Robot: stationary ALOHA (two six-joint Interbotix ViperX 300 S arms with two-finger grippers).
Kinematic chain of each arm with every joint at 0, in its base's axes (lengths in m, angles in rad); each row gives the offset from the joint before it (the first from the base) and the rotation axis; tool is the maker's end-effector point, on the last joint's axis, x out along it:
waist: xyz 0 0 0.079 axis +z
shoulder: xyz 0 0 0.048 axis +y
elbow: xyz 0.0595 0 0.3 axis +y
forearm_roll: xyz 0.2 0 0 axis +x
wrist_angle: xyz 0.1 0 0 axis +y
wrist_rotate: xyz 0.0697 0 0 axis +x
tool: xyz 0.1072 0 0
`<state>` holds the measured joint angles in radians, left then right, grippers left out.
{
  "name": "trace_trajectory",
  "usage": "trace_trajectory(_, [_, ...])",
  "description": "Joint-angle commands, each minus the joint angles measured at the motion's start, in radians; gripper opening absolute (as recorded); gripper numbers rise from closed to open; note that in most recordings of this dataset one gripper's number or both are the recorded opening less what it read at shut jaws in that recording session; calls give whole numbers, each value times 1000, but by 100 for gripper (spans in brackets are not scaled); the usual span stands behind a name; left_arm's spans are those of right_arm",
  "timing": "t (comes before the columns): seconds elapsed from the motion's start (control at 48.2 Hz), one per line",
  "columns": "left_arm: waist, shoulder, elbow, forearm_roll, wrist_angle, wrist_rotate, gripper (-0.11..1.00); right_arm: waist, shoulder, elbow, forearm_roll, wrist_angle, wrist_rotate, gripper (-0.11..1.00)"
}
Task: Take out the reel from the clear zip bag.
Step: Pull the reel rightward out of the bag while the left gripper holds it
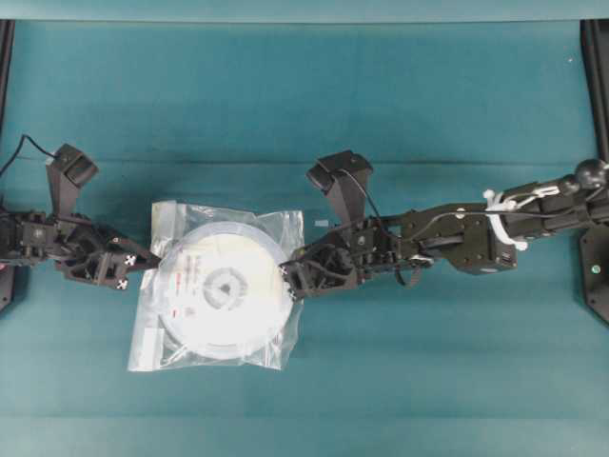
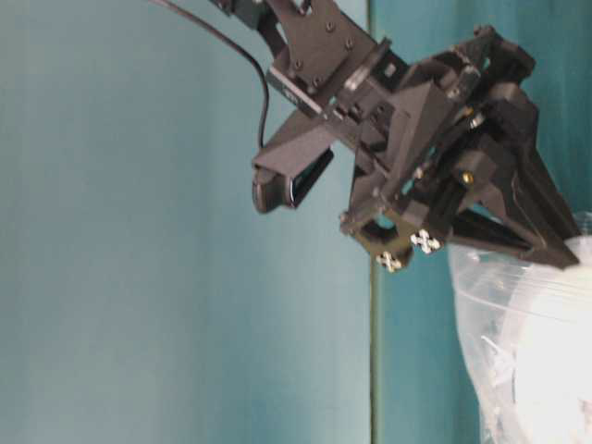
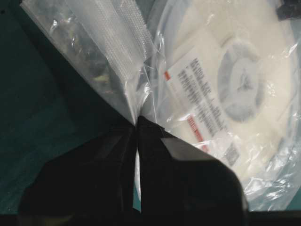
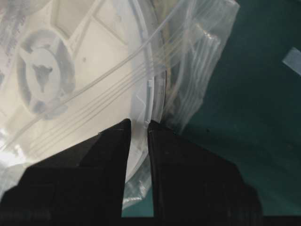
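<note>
Near the table's middle, a bit toward its left edge, we see the reel mostly inside the clear zip bag. Left gripper pinches the bag's left edge. Right gripper is clamped on the reel's rim at the bag's right side. Both holds set; pull-out not yet done.

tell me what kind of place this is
Likely a robot lab bench: two black arms, left gripper and right gripper, over a plain teal table, working a bag with a reel.
</note>
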<state>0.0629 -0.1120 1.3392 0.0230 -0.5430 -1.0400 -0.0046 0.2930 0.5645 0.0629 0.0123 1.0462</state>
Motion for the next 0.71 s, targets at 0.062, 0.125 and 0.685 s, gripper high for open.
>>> trace_trajectory(0.062, [3,-2,-11,3,-5,-2,1,-15,-46,60,2,3,2,14])
trace_trajectory(0.125, [3,-2,-9,3,-5,-2,1,-20,-71,91,0,3,2,14])
trace_trajectory(0.685, [3,-2,-12,3,-5,-2,1,-67,-273,341,2,-14,8,10])
